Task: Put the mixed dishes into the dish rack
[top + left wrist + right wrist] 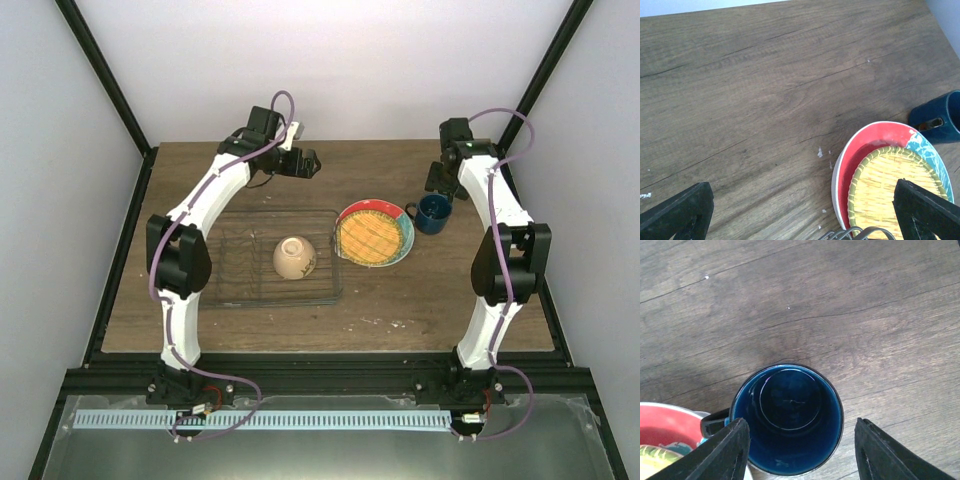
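Observation:
A dark blue mug (790,420) stands upright on the table, right of the plates. My right gripper (800,440) hangs over it, open, one finger on each side; its left finger (725,450) is at the rim by the handle, while the right one stands apart from the mug. The yellow-orange grid-patterned plate (372,234) lies on the red plate (352,212), with a whitish plate rim (835,185) under them. The small cream bowl (293,258) sits upside down in the wire dish rack (245,290). My left gripper (800,215) is open and holds nothing, above bare wood behind the rack.
The plate stack touches the rack's right back corner (855,232). The wooden table (200,160) is bounded by a black frame (130,210) and white walls. Small white flecks (820,152) lie on the wood near the plates.

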Available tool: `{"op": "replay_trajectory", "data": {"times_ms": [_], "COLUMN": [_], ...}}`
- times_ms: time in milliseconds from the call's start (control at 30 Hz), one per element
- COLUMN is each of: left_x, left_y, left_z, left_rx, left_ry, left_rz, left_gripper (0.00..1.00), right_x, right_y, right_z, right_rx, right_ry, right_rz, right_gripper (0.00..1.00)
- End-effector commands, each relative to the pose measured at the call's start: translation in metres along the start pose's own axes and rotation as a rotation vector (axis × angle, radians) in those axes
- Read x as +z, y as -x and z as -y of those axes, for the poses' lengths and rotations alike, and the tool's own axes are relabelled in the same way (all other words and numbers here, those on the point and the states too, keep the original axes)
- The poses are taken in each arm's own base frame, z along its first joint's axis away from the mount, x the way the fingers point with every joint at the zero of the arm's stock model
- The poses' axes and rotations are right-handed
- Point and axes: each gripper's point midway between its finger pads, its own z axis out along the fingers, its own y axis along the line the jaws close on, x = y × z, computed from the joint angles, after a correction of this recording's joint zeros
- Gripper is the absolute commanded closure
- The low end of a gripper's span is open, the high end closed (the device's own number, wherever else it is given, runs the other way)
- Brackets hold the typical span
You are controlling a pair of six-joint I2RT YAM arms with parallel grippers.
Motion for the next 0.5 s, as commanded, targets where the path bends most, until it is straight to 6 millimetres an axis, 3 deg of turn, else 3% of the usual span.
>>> {"op": "replay_trajectory", "data": {"times_ms": [0,467], "left_x": [0.008,0.015], "left_y": [-0.002,-0.004], "left_z": [-0.003,-0.002], "left_rx": [0.01,-0.001], "left_ry": [0.0,-0.02], "left_rz": [-0.021,-0.045], "left_gripper": [0.0,0.0], "right_x": [0.019,0.069], "right_y": [0.001,-0.032], "right_z": [0.012,0.017], "right_rx": [0.013,0.008], "right_ry": [-0.035,-0.047], "right_rz": [-0.02,-0.125], "right_gripper": [0.41,0.4]}}
